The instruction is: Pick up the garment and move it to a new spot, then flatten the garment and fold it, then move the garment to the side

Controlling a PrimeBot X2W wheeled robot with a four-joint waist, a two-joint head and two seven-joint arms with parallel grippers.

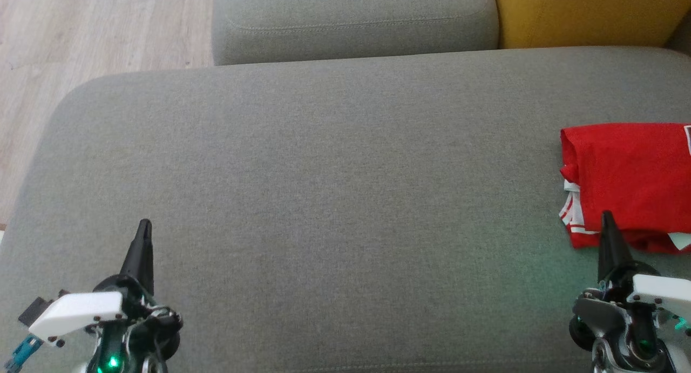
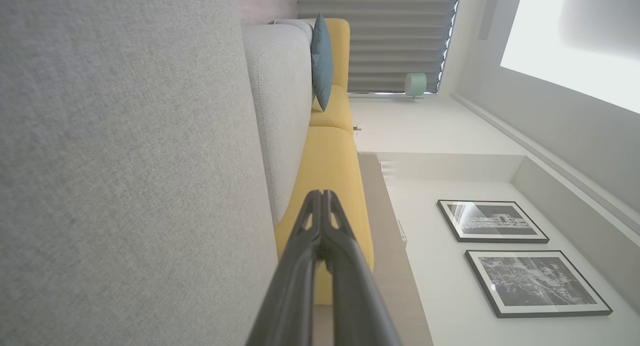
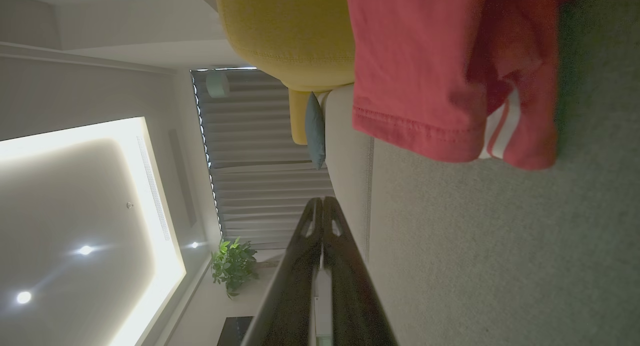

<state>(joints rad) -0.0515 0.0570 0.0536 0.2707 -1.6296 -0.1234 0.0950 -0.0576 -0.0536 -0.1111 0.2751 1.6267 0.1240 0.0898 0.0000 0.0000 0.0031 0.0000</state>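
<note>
The garment is a red shirt with white striped trim, lying folded at the right edge of the grey sofa seat. In the right wrist view the garment hangs across the top of the picture. My right gripper is shut and empty, its tip just in front of the garment's near edge; whether it touches the cloth I cannot tell. The same fingers are pressed together in the right wrist view. Far to the left, my left gripper is shut and empty over bare seat, and its own view shows it closed.
A grey back cushion and a yellow cushion border the far side of the seat. Wooden floor lies beyond the seat's rounded left corner. The left wrist view takes in a teal pillow and framed pictures on the wall.
</note>
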